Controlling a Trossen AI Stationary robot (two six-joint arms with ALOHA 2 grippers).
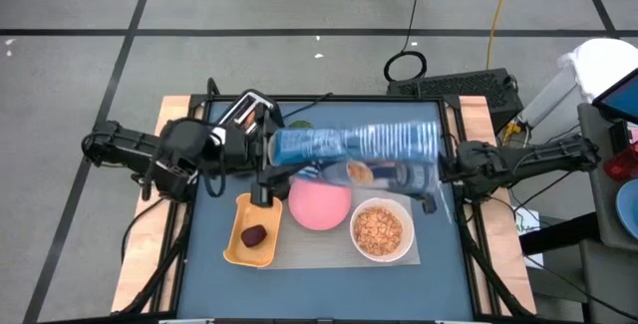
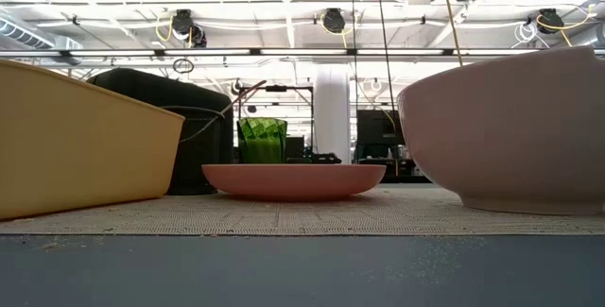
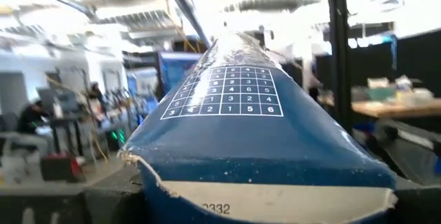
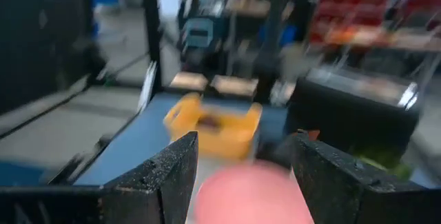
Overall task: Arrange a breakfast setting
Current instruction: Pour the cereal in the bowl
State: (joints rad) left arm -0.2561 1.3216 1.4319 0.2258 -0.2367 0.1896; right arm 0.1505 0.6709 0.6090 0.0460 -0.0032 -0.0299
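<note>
**Colleague:** What is the left arm doing?

**Me:** I am watching the left gripper (image 1: pixel 267 155) grip a blue cereal box (image 1: pixel 354 145) at its left end. The box is lying sideways in the air above the far half of the table. In the left wrist view it is filling the picture, and I am seeing a number grid printed on its face.

**Colleague:** And the right side?

**Me:** The right gripper (image 4: pixel 241 148) is hanging by the box's right end. Its fingers are standing apart with nothing between them.

**Colleague:** Where is the setting sitting?

**Me:** The grey mat (image 1: pixel 319 252) is lying on the near half of the table. The pink plate (image 1: pixel 319 204) is resting on it in the middle. The white bowl (image 1: pixel 353 229) is standing just to the plate's right, and it is holding tan cereal (image 1: pixel 381 229). The yellow tray (image 1: pixel 239 216) is sitting at the mat's left end, and a dark-red fruit (image 1: pixel 254 234) is lying in it. The toaster (image 1: pixel 249 113) is standing at the far left.
</note>
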